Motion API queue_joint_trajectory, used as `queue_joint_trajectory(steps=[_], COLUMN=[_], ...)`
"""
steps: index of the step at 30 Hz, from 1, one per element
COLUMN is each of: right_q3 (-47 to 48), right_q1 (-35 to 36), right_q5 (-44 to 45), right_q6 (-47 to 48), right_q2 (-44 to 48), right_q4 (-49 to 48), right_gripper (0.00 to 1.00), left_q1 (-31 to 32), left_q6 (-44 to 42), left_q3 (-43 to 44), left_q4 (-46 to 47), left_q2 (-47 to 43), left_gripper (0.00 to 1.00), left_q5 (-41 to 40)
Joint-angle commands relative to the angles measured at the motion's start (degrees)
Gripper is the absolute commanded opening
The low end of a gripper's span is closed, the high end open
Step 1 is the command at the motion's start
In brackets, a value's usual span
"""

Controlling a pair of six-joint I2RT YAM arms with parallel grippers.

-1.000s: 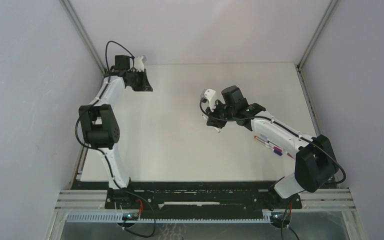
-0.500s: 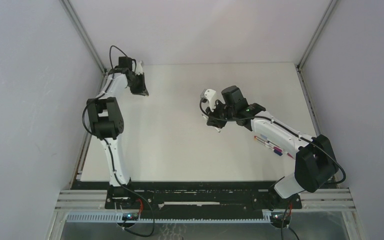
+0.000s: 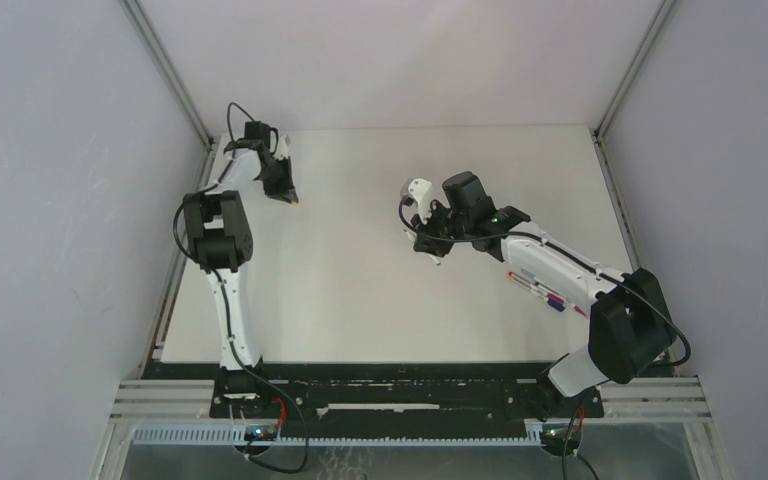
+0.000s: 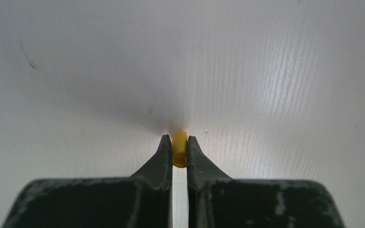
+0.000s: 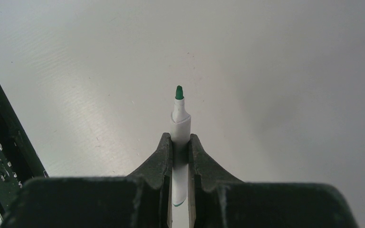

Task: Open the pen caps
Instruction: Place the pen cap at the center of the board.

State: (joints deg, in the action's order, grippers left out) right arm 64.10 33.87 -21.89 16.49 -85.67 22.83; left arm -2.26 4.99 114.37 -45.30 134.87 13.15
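White tabletop (image 3: 360,300), grey enclosure walls (image 3: 60,200) around it. I see left gripper (image 4: 179,138) near far-left corner of table, jaws pinched almost together on yellow cap (image 4: 179,154); can't tell if cap touches surface. Right gripper (image 5: 180,142) mid-table, jaws clamped on white pen (image 5: 180,124), uncapped, green tip (image 5: 179,92) pointing away from wrist camera. More pens (image 3: 540,291) lying on table beside right forearm, partly hidden by it.
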Motion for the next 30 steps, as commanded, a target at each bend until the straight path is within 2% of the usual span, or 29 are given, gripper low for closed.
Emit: queue_joint_trajectory(steps=[1,7,14,19,22,28,30], right_q3=[1.55,1.55,1.49,1.56,1.68,1.82,1.82], right_q1=[0.32,0.42,0.53,0.64,0.59,0.69,0.74], right_q5=[0.08,-0.1,-0.19,-0.34,-0.24,-0.35,-0.37], right_q6=[-0.65,-0.56,-0.66,-0.6,-0.64,-0.58,-0.58], right_q2=[-0.25,-0.24,-0.32,-0.42,-0.4,-0.69,-0.6], right_q4=[-1.49,-1.53,-1.47,-1.43,-1.18,-0.98,-0.97], right_gripper=[0.0,0.0,0.0,0.0,0.0,0.0,0.0], left_q1=[-0.03,-0.11,-0.23,-0.38,-0.54,-1.14,-1.39], left_q6=[0.05,-0.65,-1.06,-1.12,-1.04,-0.75,-0.65], left_q3=[4.35,4.72,4.68,4.43,4.1,1.59,1.2], left_q4=[-0.64,-1.5,-1.8,-1.9,-1.85,-0.23,-0.06], left_q2=[0.15,0.43,-0.38,-1.03,-1.69,-3.67,-3.87], left_gripper=[0.09,0.18,0.37,0.43,0.43,0.35,0.29], left_q5=[-0.64,-0.29,0.33,0.71,0.94,2.17,2.53])
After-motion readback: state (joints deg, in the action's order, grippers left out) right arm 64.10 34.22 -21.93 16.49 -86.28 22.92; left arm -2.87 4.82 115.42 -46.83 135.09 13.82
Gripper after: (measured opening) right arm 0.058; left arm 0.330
